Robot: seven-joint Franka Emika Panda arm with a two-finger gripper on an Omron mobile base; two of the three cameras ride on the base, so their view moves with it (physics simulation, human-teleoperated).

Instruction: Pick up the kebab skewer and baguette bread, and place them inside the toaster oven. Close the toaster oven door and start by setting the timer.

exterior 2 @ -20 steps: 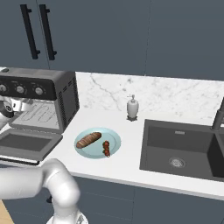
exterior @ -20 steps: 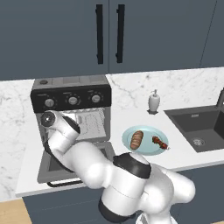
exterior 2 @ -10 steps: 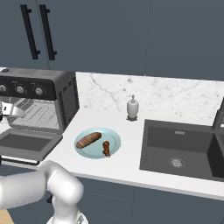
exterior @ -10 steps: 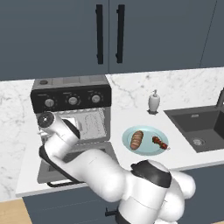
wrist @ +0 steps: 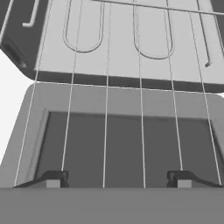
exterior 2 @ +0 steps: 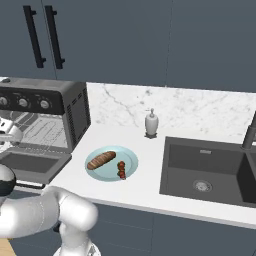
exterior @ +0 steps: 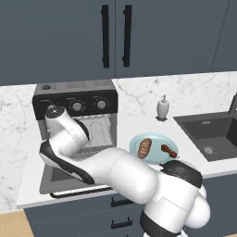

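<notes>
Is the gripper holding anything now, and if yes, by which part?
Nothing is held. The gripper stands open over the lowered toaster oven door; the kebab skewer and baguette bread lie on the plate.

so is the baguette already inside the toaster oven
No, the baguette bread lies on the plate beside the kebab skewer, on the counter right of the open toaster oven.

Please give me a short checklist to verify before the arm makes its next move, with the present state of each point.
1. Toaster oven door lowered flat: ok.
2. Wire rack free of food: ok.
3. Gripper open with nothing between the fingertips: ok.
4. Baguette bread and kebab skewer lying apart on the plate: ok.
5. Food already inside the toaster oven: not ok, both are on the plate.
6. Timer knob position: cannot tell.
</notes>
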